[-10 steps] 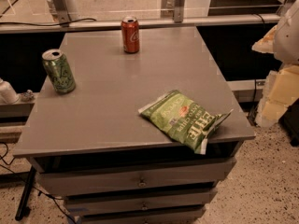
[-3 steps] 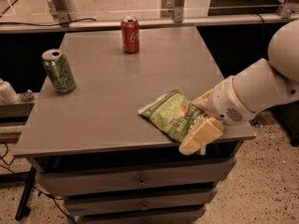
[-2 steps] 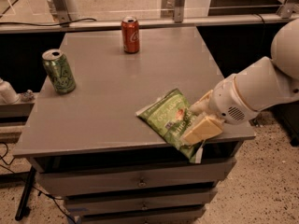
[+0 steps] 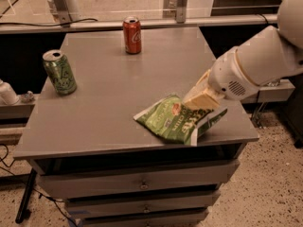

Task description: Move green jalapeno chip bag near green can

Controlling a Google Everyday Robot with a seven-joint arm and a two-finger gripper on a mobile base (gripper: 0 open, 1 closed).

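The green jalapeno chip bag (image 4: pixel 168 122) lies near the table's front right edge, its right end crumpled and raised. My gripper (image 4: pixel 202 100) comes in from the right on a thick white arm and is shut on the bag's upper right part. The green can (image 4: pixel 59 72) stands upright near the table's left edge, far from the bag.
A red cola can (image 4: pixel 132 35) stands at the back centre of the grey table (image 4: pixel 109 93). The table has drawers below its front edge. A rail with metal posts (image 4: pixel 59 4) runs behind it. A small white object (image 4: pixel 7 92) sits left of the table.
My gripper has moved down and across to the bag's right part. The bag has shifted slightly left and its front corner has risen. The cans have not moved.
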